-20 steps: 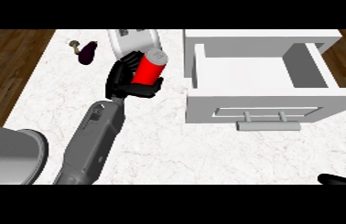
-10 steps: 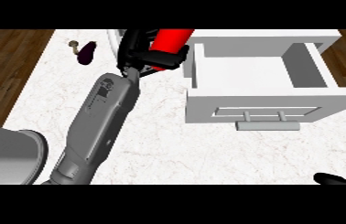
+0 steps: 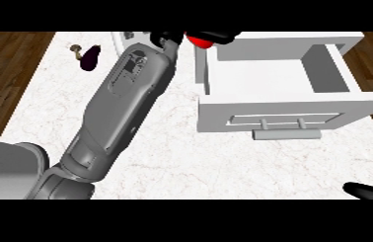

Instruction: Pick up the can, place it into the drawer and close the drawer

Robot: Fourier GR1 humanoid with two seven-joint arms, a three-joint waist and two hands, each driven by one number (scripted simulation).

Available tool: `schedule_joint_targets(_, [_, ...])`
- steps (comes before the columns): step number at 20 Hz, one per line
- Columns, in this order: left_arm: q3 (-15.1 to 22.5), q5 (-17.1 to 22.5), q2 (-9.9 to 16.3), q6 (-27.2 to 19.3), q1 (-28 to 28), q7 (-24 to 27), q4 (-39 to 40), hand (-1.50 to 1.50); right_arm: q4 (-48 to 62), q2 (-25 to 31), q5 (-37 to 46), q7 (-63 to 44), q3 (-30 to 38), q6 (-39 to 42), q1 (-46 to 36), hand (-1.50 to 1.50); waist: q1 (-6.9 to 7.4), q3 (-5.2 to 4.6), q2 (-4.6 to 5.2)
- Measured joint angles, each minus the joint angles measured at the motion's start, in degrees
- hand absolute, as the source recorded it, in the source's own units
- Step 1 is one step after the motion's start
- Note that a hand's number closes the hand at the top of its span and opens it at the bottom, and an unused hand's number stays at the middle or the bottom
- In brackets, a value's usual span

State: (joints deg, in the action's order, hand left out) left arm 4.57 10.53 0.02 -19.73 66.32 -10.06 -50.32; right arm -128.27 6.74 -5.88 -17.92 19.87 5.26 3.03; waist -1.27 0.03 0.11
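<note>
One view only, from the head, looking steeply down on the table (image 3: 167, 157). Close in: forearm (image 3: 120, 112) rising from lower left, open drawer (image 3: 273, 78) at upper right, wood floor (image 3: 18, 63) along the left edge.

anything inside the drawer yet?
No. The drawer stands open and its visible floor is bare. The can is at its back left corner, held by the left robot hand, mostly cut off by the frame.

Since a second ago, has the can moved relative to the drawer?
Yes. The can, held in the left hand, has gone up and right, from left of the open drawer to its back left corner.
</note>
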Motion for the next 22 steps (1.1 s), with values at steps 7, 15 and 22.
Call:
schedule_joint_targets(7, [2.6,3.3,0.0,-3.7,10.7,-2.3,8.6,1.50,-1.2,0.3,0.1,-2.4,-0.5,-0.9,-1.6,-1.50,-0.67,0.01,0.19])
schedule_joint_targets(15, [6.1,8.5,0.0,-6.1,19.7,-0.4,20.2,1.50,-0.3,0.3,0.8,-1.8,-1.8,-0.8,-2.9,-1.50,-2.34,0.09,0.65])
schedule_joint_targets(22, [8.5,11.0,0.0,-8.4,23.8,2.2,27.3,-1.50,-0.1,0.8,0.8,-2.7,-2.4,-0.7,-3.8,-1.50,-3.49,0.14,0.96])
